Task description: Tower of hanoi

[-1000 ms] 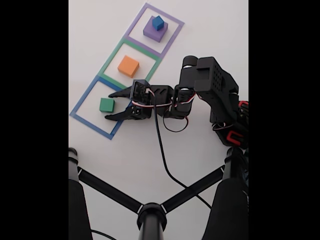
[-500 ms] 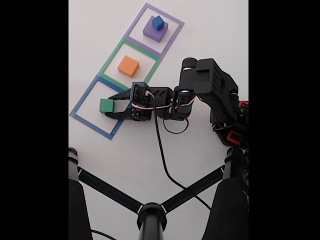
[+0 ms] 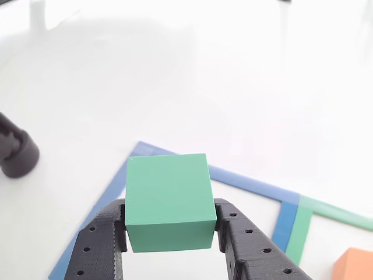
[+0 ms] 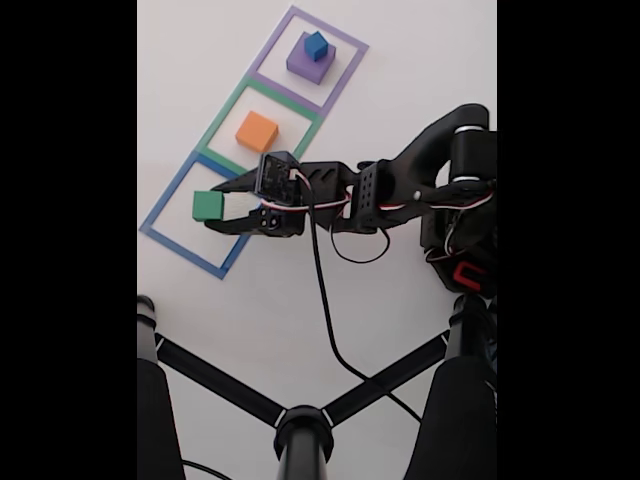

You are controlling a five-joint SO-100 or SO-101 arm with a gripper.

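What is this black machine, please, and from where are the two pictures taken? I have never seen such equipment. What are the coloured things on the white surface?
It is a small robot arm standing on a white table. At its end is a gripper with two fingers for grasping.

The fixed view looks down on the whole scene from above. The other view looks forward from close behind the fingers.

On the table, tape marks three square outlines in a row: blue, green and purple. There are four blocks. The orange block lies inside the green outline. The purple block lies inside the purple outline, with the small blue block on top of it.

The green block is held between the two fingers, over the blue outline. I cannot tell whether it touches the table.
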